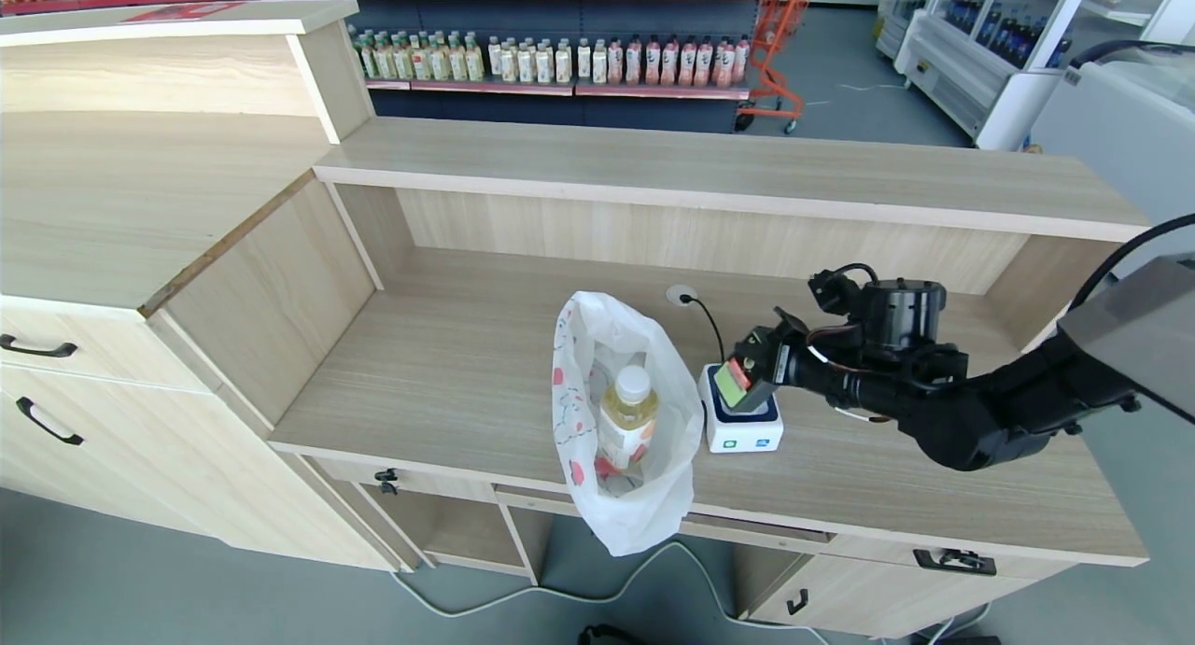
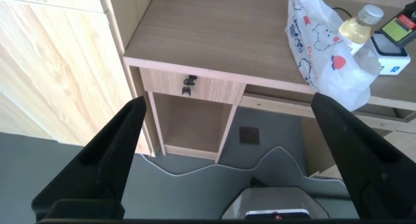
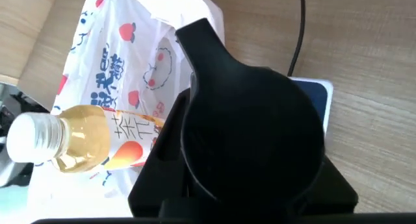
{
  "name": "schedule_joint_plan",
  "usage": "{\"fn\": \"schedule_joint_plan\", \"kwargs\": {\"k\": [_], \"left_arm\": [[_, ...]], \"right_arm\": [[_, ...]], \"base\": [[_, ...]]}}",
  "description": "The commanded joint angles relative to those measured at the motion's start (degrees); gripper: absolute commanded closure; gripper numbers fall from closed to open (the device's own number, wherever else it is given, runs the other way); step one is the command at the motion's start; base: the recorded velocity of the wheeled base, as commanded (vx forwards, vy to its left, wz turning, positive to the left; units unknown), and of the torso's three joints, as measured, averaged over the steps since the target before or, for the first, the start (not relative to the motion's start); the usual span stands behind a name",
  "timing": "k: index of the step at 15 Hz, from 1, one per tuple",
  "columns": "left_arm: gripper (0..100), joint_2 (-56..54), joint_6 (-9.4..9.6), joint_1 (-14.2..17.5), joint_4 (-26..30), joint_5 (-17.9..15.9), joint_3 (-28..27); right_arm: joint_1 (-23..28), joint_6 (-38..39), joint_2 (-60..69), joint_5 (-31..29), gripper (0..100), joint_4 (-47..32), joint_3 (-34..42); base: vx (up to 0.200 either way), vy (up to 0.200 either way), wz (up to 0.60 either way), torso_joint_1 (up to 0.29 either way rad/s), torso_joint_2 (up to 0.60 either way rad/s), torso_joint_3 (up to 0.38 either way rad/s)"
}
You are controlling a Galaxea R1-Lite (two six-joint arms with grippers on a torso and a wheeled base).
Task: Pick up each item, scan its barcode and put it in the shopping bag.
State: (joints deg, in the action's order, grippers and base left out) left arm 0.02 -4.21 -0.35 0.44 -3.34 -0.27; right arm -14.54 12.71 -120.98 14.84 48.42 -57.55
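Right gripper (image 1: 750, 376) pinches 1 green pack (image 1: 730, 385) just above the scanner (image 1: 742, 432); I'd angle its barcode squarely at the scanner window, steady.

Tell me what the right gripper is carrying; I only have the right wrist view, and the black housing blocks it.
Observer: The right gripper is shut on a small flat green and red packet.
Operator: Say where it is.
Observer: It hangs tilted over the dark top of the white box scanner, beside the white printed plastic shopping bag.
Operator: Report the left arm.
Observer: The left gripper is open and holds nothing, out in front of the light wooden counter.
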Motion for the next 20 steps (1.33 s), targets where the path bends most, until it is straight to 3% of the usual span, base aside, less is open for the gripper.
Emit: {"fn": "schedule_joint_plan", "kwargs": {"k": [1, 3, 5, 7, 10, 15, 20], "left_arm": [[0, 0.0, -0.01, 0.0, 0.0, 0.0, 0.0], [0, 0.0, -0.01, 0.0, 0.0, 0.0, 0.0], [0, 0.0, -0.01, 0.0, 0.0, 0.0, 0.0], [0, 0.0, -0.01, 0.0, 0.0, 0.0, 0.0], [0, 0.0, -0.01, 0.0, 0.0, 0.0, 0.0], [0, 0.0, -0.01, 0.0, 0.0, 0.0, 0.0], [0, 0.0, -0.01, 0.0, 0.0, 0.0, 0.0]], "right_arm": [[2.9, -13.6, 12.6, 0.1, 100, 4.8, 12.5], [6.3, -27.7, 17.3, 0.2, 100, 8.1, 20.3], [11.0, -42.1, 21.4, 0.1, 100, 8.5, 23.5], [13.7, -47.8, 23.0, 0.1, 100, 8.5, 23.7], [14.5, -48.8, 24.7, 0.0, 100, 8.6, 23.6], [12.9, -48.3, 23.7, 0.0, 100, 11.5, 21.7], [8.8, -35.2, 11.9, 0.2, 100, 11.8, 13.0]], "base": [[0.000, 0.000, 0.00, 0.000, 0.00, 0.000], [0.000, 0.000, 0.00, 0.000, 0.00, 0.000], [0.000, 0.000, 0.00, 0.000, 0.00, 0.000], [0.000, 0.000, 0.00, 0.000, 0.00, 0.000], [0.000, 0.000, 0.00, 0.000, 0.00, 0.000], [0.000, 0.000, 0.60, 0.001, 0.00, 0.000], [0.000, 0.000, 0.00, 0.000, 0.00, 0.000]]}}
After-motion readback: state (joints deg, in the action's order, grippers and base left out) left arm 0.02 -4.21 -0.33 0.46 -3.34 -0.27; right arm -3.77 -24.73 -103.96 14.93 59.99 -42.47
